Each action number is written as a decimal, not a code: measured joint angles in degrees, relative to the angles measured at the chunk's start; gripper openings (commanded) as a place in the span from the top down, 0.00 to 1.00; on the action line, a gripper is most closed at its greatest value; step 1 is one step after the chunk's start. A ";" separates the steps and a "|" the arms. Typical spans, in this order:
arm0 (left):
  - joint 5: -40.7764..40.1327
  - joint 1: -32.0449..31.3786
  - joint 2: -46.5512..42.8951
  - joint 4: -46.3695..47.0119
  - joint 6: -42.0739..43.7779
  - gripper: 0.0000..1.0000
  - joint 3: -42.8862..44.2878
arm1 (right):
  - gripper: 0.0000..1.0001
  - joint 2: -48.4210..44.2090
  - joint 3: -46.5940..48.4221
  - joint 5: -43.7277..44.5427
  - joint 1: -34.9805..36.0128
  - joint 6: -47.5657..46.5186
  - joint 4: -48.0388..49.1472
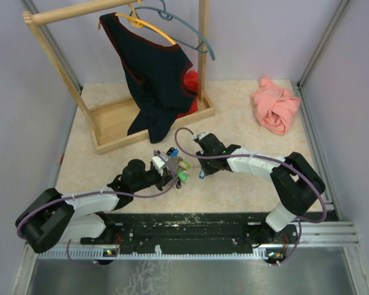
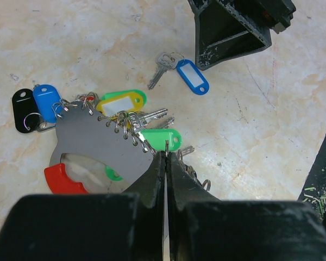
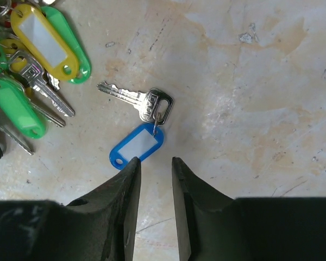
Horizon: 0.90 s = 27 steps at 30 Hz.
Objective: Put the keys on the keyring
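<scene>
The right claw point(image 3: 155, 163) hung low over the loose key point(image 3: 135, 99), its two fingers parted about a quarter of the way and holding nothing. This key lay flat on the tabletop point(image 3: 250, 81), with its blue tag point(image 3: 137, 147) just in front of the fingertips. It was near the keyring point(image 2: 98, 138) but did not touch it. The keyring was a flat grey plate with many small wire loops, and keys with yellow, green, black and red tags already hung on it. The left claw point(image 2: 167, 155) was pressed together at the edge of this plate and seemed to pinch one thin wire loop there.

I judged that the step in hand was to pick up the loose key. To do it well, the right claw should come straight down and take the metal head of the key or its small ring. The plastic tag is a worse place, because the key would then swing free below it. The key is thin and lies flat on a hard surface, so the fingertips must almost scrape the tabletop before they close. The left claw should hold the plate steady.

The tabletop was a pale marbled board with fine scratches and some crumbs of dirt. At its back stood a wooden clothes rack point(image 1: 55, 67) with a dark garment point(image 1: 157, 74) on a yellow hanger point(image 1: 149, 27). A pink cloth point(image 1: 275, 104) lay crumpled in the far right corner. Plain pale walls closed the place on three sides.
</scene>
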 measured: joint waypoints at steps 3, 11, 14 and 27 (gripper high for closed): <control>0.11 0.00 0.00 0.00 0.00 0.99 0.00 | 0.74 -0.04 -1.18 0.02 0.00 -0.13 2.19; 0.20 0.00 -0.02 0.00 0.00 0.99 0.00 | 0.71 -0.04 -1.18 0.92 0.00 -0.55 6.43; 0.22 0.00 0.00 0.00 0.00 0.99 0.00 | 0.67 0.20 -0.63 0.92 0.00 -1.44 6.38; 0.31 0.00 -0.02 0.00 0.00 0.99 0.00 | 0.51 7.28 5.55 -2.27 0.04 -11.52 3.58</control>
